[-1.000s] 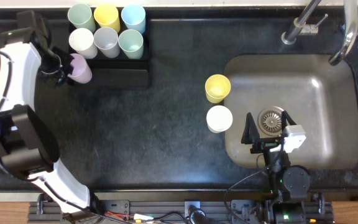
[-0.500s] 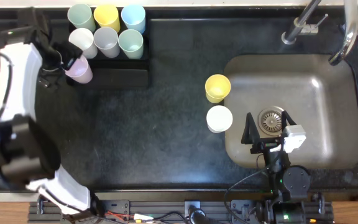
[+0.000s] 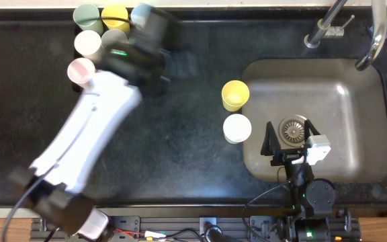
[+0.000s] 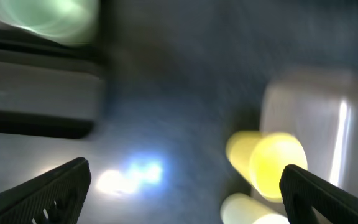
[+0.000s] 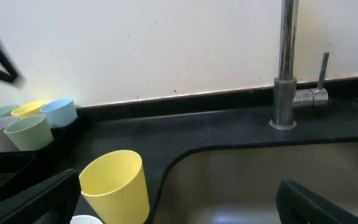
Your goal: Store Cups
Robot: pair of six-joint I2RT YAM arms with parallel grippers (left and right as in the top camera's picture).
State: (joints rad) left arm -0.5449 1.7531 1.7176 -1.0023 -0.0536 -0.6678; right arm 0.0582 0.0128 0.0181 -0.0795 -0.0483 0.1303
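- Left hand (image 4: 185,173): fingers spread wide, nothing held, above the dark table (image 3: 180,154) between rack (image 5: 8,163) and sink (image 3: 355,74); blurred.
- Pink cup (image 3: 81,69): upright, mouth up, at the rack's left end, just beside the stored cups (image 3: 115,16).
- Yellow cup (image 3: 235,94) and white cup (image 3: 237,128): upright on the table, side by side at the sink's left rim.
- Right hand (image 3: 289,138): open, empty, well above the sink.

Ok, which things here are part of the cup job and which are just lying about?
Job: yellow cup, white cup, pink cup, stored cups.
Lying about: sink, tap, drain.
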